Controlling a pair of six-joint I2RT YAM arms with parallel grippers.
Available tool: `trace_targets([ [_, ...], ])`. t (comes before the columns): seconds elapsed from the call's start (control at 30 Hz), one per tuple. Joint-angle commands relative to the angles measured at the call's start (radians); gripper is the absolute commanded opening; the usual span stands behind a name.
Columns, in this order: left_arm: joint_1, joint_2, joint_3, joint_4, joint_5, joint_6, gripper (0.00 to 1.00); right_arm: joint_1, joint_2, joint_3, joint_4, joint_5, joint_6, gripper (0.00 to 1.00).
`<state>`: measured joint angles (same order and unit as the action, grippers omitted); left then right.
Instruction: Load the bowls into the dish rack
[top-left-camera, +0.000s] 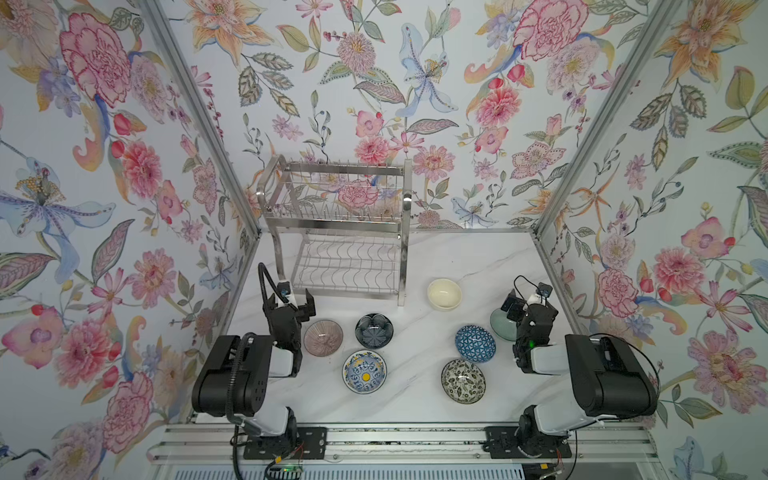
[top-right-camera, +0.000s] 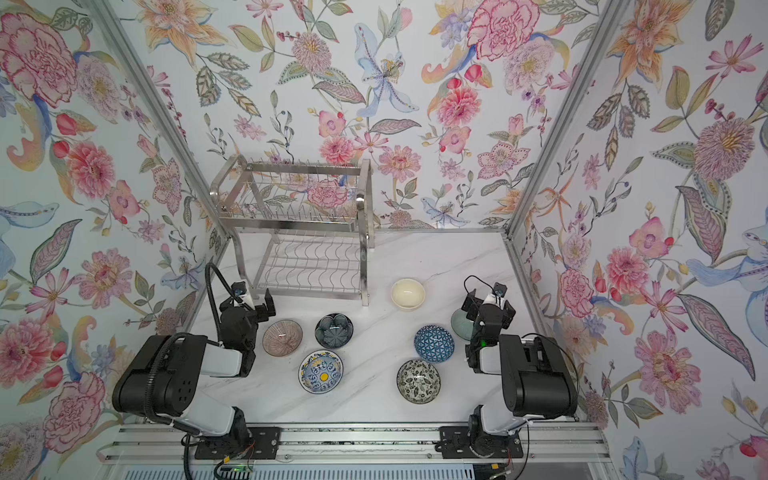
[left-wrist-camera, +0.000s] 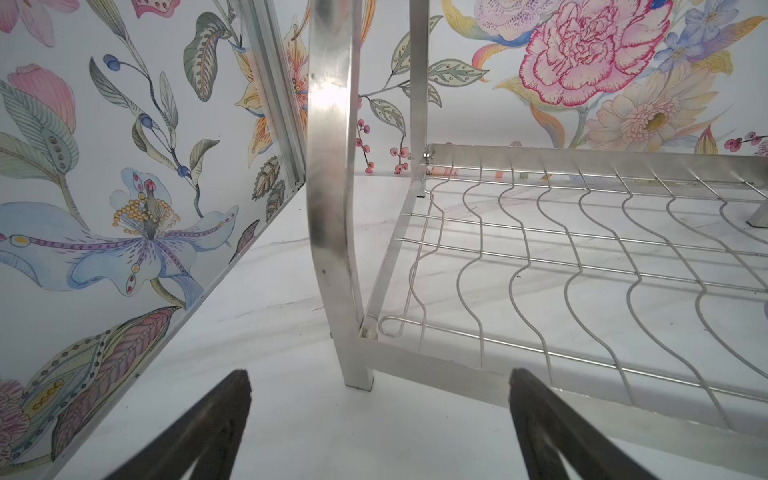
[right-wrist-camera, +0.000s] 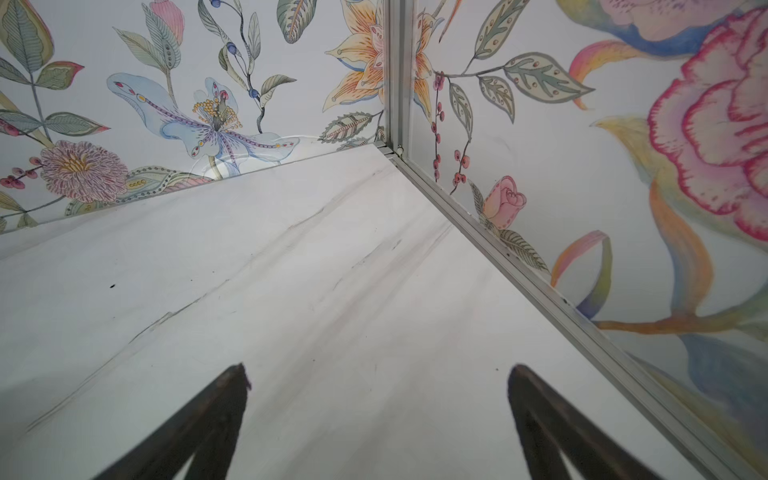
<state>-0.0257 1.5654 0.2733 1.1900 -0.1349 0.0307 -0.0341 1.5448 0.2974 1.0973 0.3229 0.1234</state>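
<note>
The steel dish rack (top-left-camera: 332, 225) (top-right-camera: 299, 226) stands at the back left, both tiers bare. Seven bowls sit on the table in front of it: cream (top-left-camera: 444, 294), dark navy (top-left-camera: 374, 331), mauve ribbed (top-left-camera: 323, 337), blue-white with yellow centre (top-left-camera: 364, 371), blue lattice (top-left-camera: 475, 343), black-white leafy (top-left-camera: 463, 380), and pale green (top-left-camera: 500, 328), half hidden under my right arm. My left gripper (top-left-camera: 291, 298) (left-wrist-camera: 380, 382) is open by the rack's front left leg (left-wrist-camera: 332, 208), holding nothing. My right gripper (top-left-camera: 528, 297) (right-wrist-camera: 378, 374) is open above the pale green bowl, facing bare table.
Floral walls with aluminium corner posts (top-left-camera: 598, 120) close in the white marble table (top-left-camera: 415, 399) on three sides. The right wall's base rail (right-wrist-camera: 540, 282) runs close by my right gripper. A metal rail (top-left-camera: 399, 440) carrying both arm bases lines the front edge.
</note>
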Motion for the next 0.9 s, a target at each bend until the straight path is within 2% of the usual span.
trace_targets([
  [0.0,-0.006,-0.010,0.010,0.006,0.012,0.018,0.99,0.003,0.005,-0.013,0.031,0.013,0.004,0.99],
  [0.6,-0.005,-0.009,0.010,0.006,0.012,0.013,0.99,0.002,0.005,-0.012,0.027,0.010,0.006,0.99],
  [0.7,-0.003,-0.010,0.005,0.021,-0.047,-0.006,0.99,0.002,0.005,-0.012,0.027,0.010,0.006,0.99],
  [0.87,-0.003,-0.010,0.005,0.019,-0.054,-0.008,0.99,0.002,0.005,-0.012,0.027,0.010,0.005,0.99],
])
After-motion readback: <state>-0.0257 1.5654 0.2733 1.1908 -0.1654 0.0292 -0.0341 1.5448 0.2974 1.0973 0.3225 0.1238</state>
